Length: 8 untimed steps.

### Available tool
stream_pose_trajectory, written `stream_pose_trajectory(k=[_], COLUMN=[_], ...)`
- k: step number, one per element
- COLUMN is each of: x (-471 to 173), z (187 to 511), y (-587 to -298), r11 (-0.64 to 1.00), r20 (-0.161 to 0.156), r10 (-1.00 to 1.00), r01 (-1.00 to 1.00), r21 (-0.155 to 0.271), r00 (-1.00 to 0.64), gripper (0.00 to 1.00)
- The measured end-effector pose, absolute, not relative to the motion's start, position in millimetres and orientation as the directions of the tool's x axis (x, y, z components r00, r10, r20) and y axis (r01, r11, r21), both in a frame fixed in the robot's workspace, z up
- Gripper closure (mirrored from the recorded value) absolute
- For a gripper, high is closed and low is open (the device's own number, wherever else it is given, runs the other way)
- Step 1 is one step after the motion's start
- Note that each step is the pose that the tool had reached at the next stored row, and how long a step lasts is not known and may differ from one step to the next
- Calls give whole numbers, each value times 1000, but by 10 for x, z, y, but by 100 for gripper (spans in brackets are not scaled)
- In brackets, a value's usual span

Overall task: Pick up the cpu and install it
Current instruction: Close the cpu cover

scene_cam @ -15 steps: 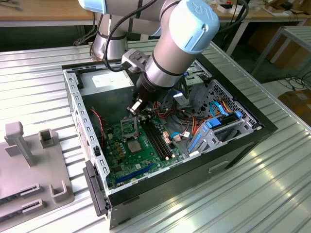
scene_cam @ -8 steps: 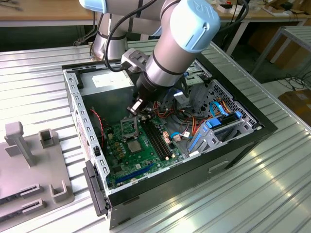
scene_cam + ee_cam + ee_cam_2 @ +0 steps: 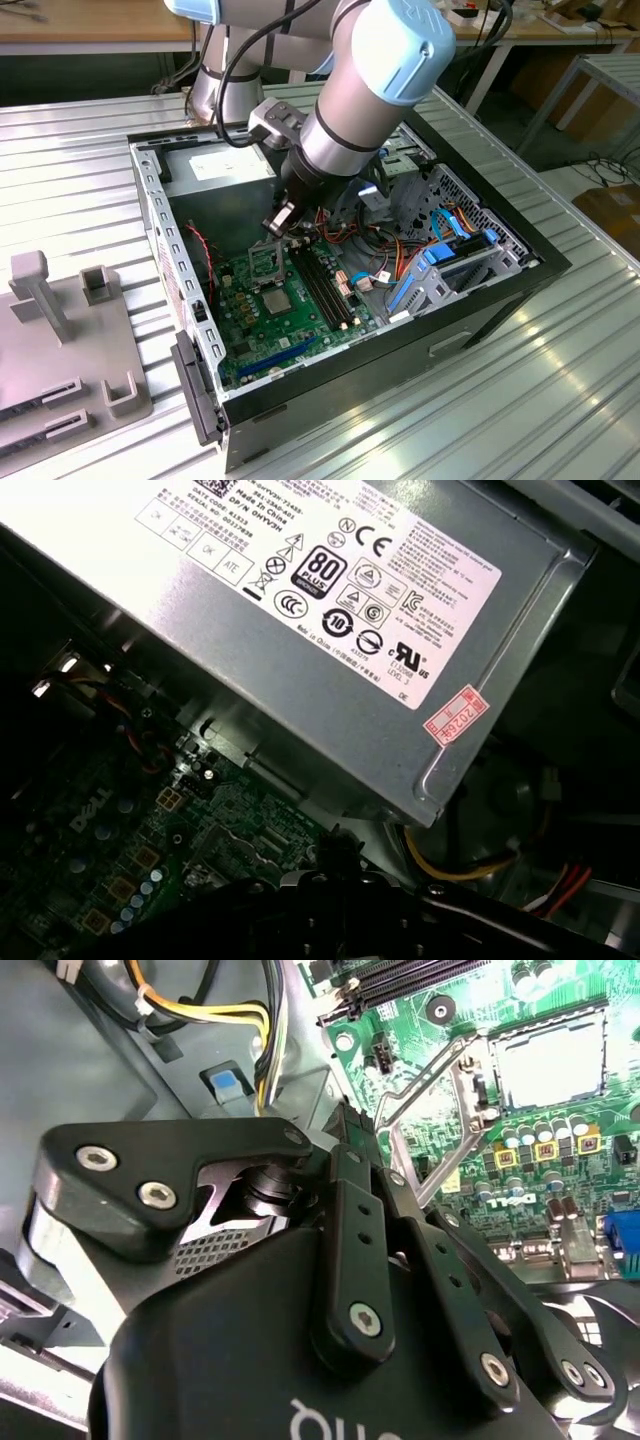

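One gripper hangs low inside one open computer case, just above one green board. Finger spread: none, it is shut. One grey power supply sits close by.

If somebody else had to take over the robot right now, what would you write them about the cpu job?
Gripper: low inside the open computer case, right by the black socket on the green board.
Cpu: a pale square lies inside the socket frame. It may be the cpu, but I cannot tell for sure.
Done: arm is at the socket.
Left: the socket's metal lever stands swung open, so nothing is latched yet.
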<state>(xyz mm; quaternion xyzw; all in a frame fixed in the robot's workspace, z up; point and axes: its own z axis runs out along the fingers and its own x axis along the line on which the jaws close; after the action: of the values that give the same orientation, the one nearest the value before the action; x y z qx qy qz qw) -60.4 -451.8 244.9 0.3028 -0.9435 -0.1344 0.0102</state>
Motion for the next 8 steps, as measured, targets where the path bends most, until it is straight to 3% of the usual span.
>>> stream_pose_trajectory(k=[8], x=[-598], z=[2465], y=[-4519], r11=[770], r20=[-62], r10=[-589], r01=[-583], r21=[260], r00=[-806], gripper=[89])
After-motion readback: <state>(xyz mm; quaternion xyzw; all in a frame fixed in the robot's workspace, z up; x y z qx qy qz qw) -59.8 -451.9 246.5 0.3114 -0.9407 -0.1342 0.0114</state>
